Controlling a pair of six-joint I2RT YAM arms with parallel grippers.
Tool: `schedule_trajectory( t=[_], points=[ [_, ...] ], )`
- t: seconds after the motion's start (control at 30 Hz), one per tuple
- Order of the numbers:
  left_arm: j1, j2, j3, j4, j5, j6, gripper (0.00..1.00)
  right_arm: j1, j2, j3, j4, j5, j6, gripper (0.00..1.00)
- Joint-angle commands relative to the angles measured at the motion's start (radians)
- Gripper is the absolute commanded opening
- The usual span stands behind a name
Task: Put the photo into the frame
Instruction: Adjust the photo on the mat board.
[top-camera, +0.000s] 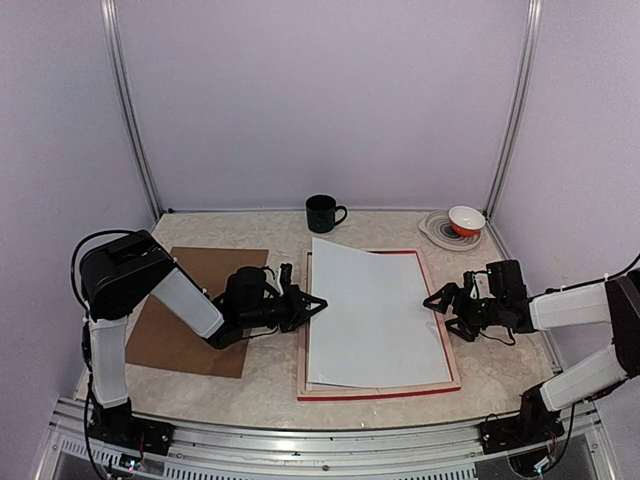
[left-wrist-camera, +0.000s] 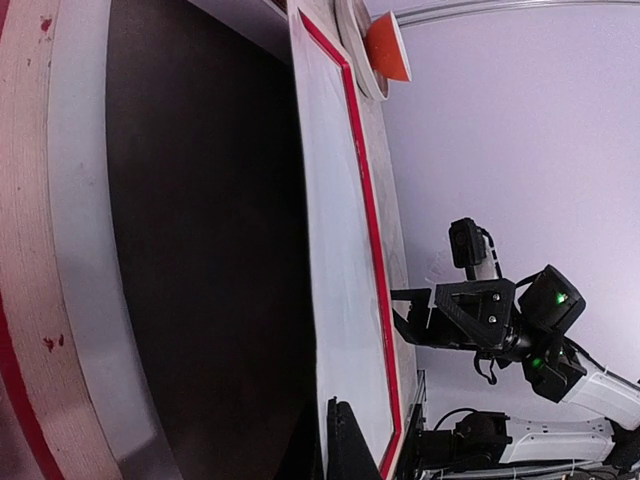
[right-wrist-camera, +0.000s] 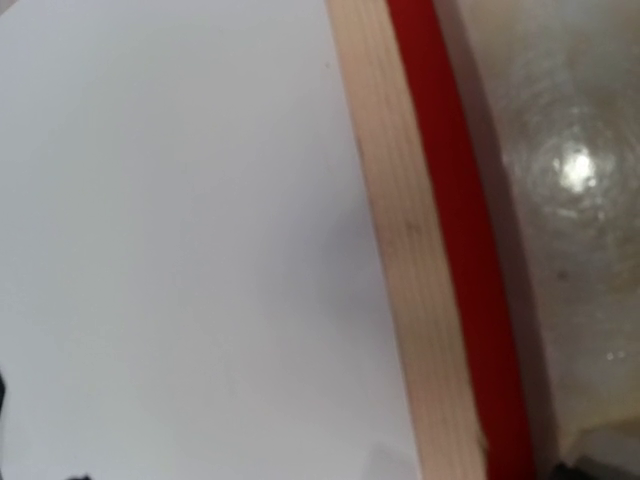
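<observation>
The frame (top-camera: 380, 389) lies face down in the middle of the table, pale wood back up, red outer edge showing. The photo (top-camera: 370, 310) lies white back up across it, slightly skewed, its far left corner past the frame's top rail. My left gripper (top-camera: 318, 304) is at the photo's left edge and looks shut on it. In the left wrist view one dark finger (left-wrist-camera: 350, 445) lies against the raised photo (left-wrist-camera: 335, 230), with dark shadow beneath. My right gripper (top-camera: 438, 308) is open at the frame's right rail (right-wrist-camera: 410, 250), beside the photo (right-wrist-camera: 180, 230).
A brown backing board (top-camera: 190, 300) lies at the left under my left arm. A dark mug (top-camera: 322, 213) stands at the back centre. An orange and white bowl (top-camera: 466, 220) sits on a plate (top-camera: 438, 232) at the back right.
</observation>
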Motion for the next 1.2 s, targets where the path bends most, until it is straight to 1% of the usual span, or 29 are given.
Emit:
schedule_trajectory(
  t=[0.0, 0.23, 0.47, 0.83, 0.87, 0.9, 1.0, 1.03, 1.17],
  points=[
    [-0.007, -0.006, 0.027, -0.013, -0.021, 0.016, 0.00, -0.007, -0.016, 0.018, -0.002, 0.010, -0.011, 0.99],
    [-0.007, -0.022, 0.020, -0.035, -0.056, 0.020, 0.00, -0.007, -0.013, 0.012, 0.002, 0.013, -0.012, 0.99],
    [-0.013, -0.003, 0.045, -0.035, -0.042, 0.016, 0.00, -0.007, -0.006, 0.005, 0.017, 0.008, -0.010, 0.99],
    [-0.020, 0.002, 0.052, -0.049, -0.062, 0.017, 0.00, -0.007, -0.005, -0.005, 0.025, 0.010, -0.008, 0.99],
    [-0.020, 0.002, 0.051, -0.049, -0.062, 0.017, 0.03, -0.007, -0.006, -0.005, 0.024, 0.010, -0.008, 0.99],
    [-0.020, 0.000, 0.050, -0.053, -0.061, 0.018, 0.07, -0.007, -0.006, -0.005, 0.024, 0.010, -0.008, 0.99],
    [-0.020, -0.010, 0.044, -0.069, -0.066, 0.021, 0.26, -0.006, -0.004, -0.005, 0.026, 0.009, -0.008, 0.99],
    [-0.020, -0.013, 0.042, -0.072, -0.070, 0.022, 0.29, -0.007, -0.003, -0.005, 0.028, 0.010, -0.008, 0.99],
    [-0.023, -0.027, 0.045, -0.102, -0.082, 0.041, 0.34, -0.007, 0.006, -0.005, 0.035, 0.004, -0.005, 0.99]
  ],
)
